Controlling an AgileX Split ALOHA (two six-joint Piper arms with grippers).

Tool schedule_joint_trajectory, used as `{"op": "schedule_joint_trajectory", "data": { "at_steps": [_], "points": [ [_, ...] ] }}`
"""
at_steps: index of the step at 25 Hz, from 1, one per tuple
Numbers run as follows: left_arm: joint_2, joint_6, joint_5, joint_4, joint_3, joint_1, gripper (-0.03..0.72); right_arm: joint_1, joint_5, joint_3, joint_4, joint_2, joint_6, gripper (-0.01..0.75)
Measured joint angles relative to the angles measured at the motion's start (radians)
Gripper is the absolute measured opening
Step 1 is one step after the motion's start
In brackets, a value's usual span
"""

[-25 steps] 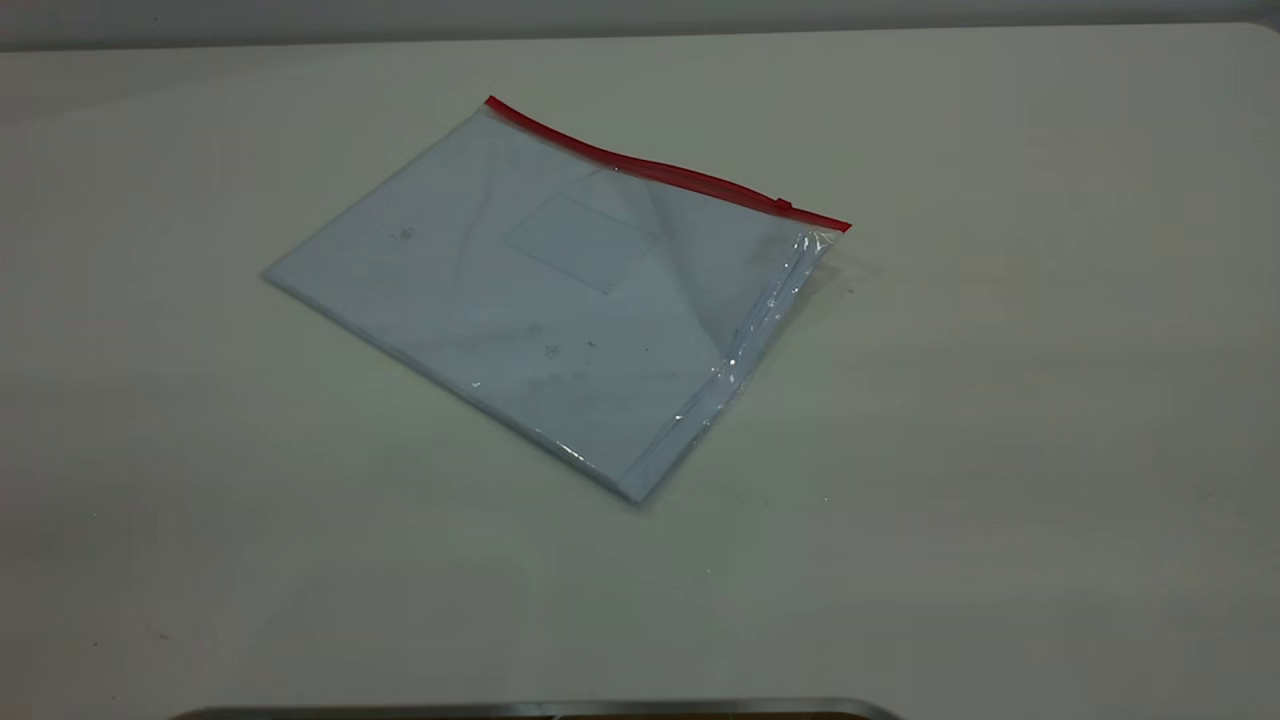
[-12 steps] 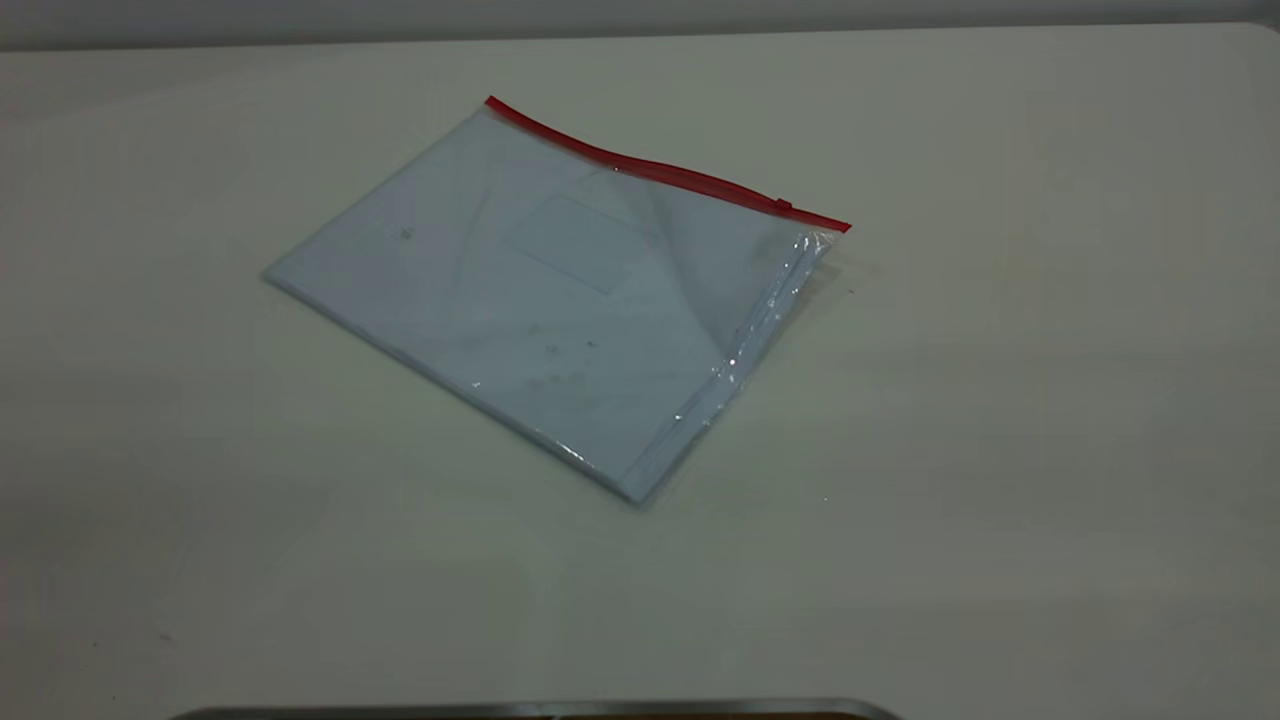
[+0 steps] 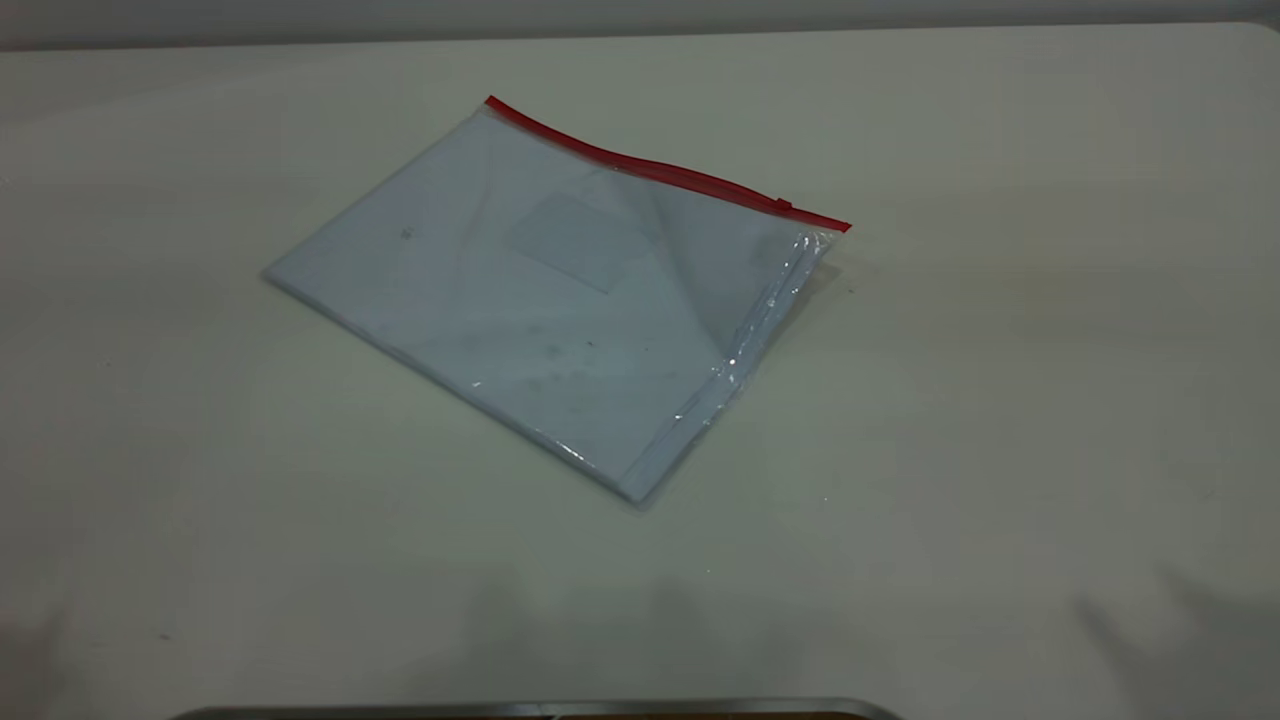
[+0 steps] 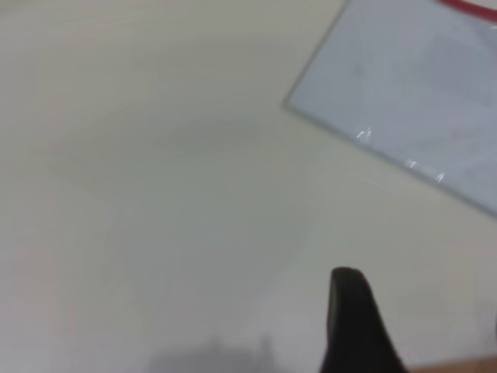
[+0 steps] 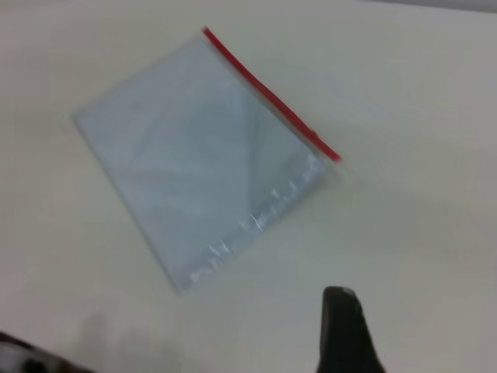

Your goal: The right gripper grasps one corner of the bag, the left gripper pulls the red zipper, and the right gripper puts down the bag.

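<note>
On the table (image 3: 1000, 400), the bag (image 3: 560, 300) lies flat, untouched; thin, limp and slippery, it likely suits a corner pinch near the red zipper (image 3: 660, 172). Only 1 finger of the left gripper (image 4: 353, 326) and of the right gripper (image 5: 345, 330) shows, but both are open.

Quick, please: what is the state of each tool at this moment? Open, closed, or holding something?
Left tool: above the table, holds nothing; open.
Right tool: short of the bag, holds nothing; open.

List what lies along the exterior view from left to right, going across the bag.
Bare table → the bag's left corner → the faint label patch → the red zipper's slider tab → the bag's right corner at the zipper's end → bare table again. Neither gripper shows in this view.
</note>
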Motion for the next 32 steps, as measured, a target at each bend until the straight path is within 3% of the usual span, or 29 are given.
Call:
{"op": "schedule_joint_trajectory", "data": {
  "at_steps": [5,10,12,15,20,32],
  "points": [
    [0.263,0.235,-0.184,-0.189,-0.032,0.0,0.568,0.0,-0.1,0.0,0.445,0.371,-0.441,0.512],
    [0.485,0.473,-0.246,-0.368,-0.096,0.0,0.569,0.042,-0.154,-0.01,0.952,0.73,-0.954,0.516],
    [0.554,0.542,-0.256,-0.429,-0.128,0.0,0.569,0.072,-0.164,-0.044,1.036,0.846,-1.083,0.516],
    [0.642,0.638,-0.269,-0.493,-0.178,0.0,0.569,0.114,-0.156,-0.132,1.074,1.044,-1.101,0.516],
    [0.729,0.713,-0.284,-0.567,-0.236,0.0,0.569,0.121,-0.069,-0.311,1.082,1.33,-1.082,0.516],
    [0.783,0.737,-0.295,-0.598,-0.252,0.001,0.569,0.121,0.004,-0.735,1.09,1.806,-1.082,0.516]
  ]
}}
